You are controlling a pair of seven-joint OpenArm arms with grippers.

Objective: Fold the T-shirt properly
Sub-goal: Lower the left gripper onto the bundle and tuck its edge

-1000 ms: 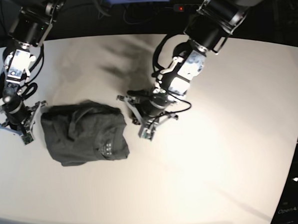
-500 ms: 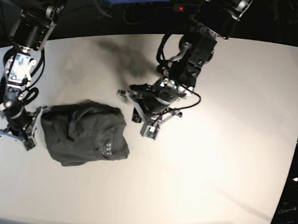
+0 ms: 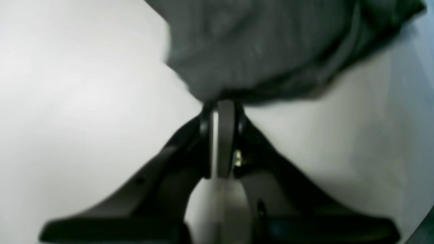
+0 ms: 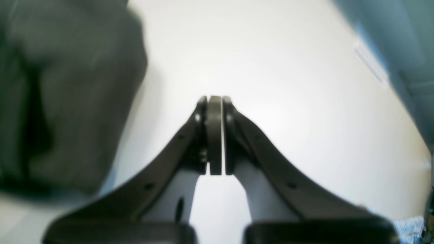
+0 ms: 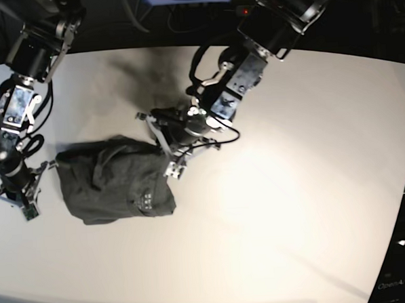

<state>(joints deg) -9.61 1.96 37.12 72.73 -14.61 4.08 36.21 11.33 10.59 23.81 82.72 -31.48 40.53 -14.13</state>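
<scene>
step: we are moving both grippers above the table | left gripper (image 3: 222, 108) and right gripper (image 4: 214, 105) are staying pinched closed, holding nothing | next: we are needing to open and grab an edge

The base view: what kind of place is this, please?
Probably a robotics lab or a test bench. Two robot arms work over a bare white table, a dark grey T-shirt lies on it, and cables and equipment with a red light stand behind.

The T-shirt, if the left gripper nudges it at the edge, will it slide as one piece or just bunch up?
The T-shirt lies soft and wrinkled, so it would likely bunch up. The shut left gripper is near its edge; a push there probably rumples the nearest fold. The table looks smooth, so some sliding is possible.
</scene>
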